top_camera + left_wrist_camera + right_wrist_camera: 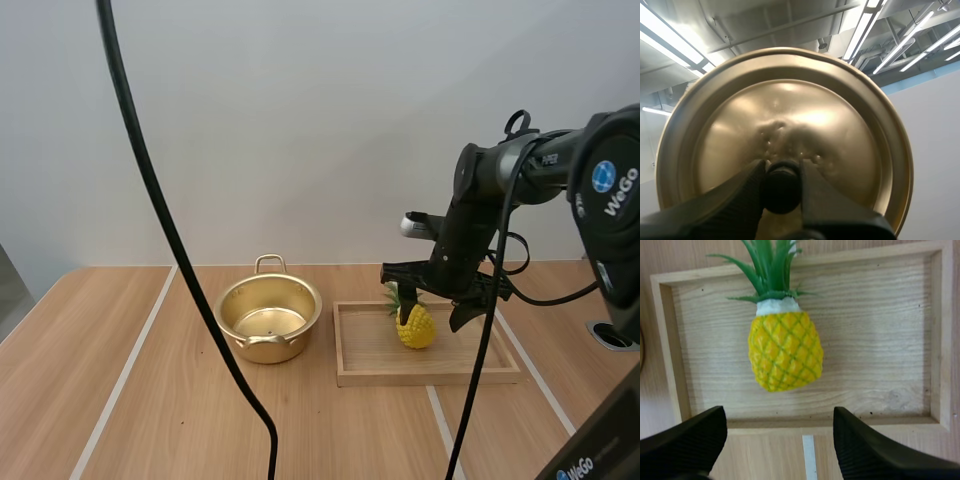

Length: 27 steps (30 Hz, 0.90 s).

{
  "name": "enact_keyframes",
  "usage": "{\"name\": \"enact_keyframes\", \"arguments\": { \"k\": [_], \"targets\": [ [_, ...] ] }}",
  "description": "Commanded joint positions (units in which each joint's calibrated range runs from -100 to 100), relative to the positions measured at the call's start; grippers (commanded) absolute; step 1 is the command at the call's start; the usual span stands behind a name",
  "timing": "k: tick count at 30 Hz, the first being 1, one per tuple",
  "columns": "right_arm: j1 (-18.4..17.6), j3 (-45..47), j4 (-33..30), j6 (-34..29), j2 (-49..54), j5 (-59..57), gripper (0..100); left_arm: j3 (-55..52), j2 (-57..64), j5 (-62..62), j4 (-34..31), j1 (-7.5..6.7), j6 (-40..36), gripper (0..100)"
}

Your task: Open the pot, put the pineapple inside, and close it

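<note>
A small yellow pineapple (415,325) with green leaves lies in the wooden tray (360,372) right of centre. My right gripper (436,302) hangs open just above it, one finger on each side of the fruit; the fingers (687,442) stand wide apart over the pineapple (782,347) and tray (670,370). The golden pot (268,318) stands open on the table left of the tray, with nothing inside. My left gripper (781,187) is shut on the black knob (781,186) of the golden lid (850,125), held up in the air.
The table has pale stripes running front to back. Bare wood lies left of the pot and in front of the tray. The tray's right half is bare.
</note>
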<state>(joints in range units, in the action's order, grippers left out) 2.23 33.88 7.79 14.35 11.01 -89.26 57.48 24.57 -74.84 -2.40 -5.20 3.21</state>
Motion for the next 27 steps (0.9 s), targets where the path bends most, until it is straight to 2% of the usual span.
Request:
{"name": "enact_keyframes", "arguments": {
  "k": [1, 8, 27],
  "targets": [
    [0.2, -2.9, 0.1, 0.7, -1.0, 0.3, 100, 0.2, 0.2, 1.9, -0.2, -0.12, -0.3, 0],
    [0.2, -7.5, 0.2, 0.7, -5.6, 0.3, 100, 0.2, 0.2, 1.9, -0.2, -0.12, -0.3, 0],
    [-0.7, -7.8, 0.3, 1.4, -13.8, 6.7, 100, 0.2, 0.2, 1.9, -0.2, -0.12, -0.3, 0]
  ]
}}
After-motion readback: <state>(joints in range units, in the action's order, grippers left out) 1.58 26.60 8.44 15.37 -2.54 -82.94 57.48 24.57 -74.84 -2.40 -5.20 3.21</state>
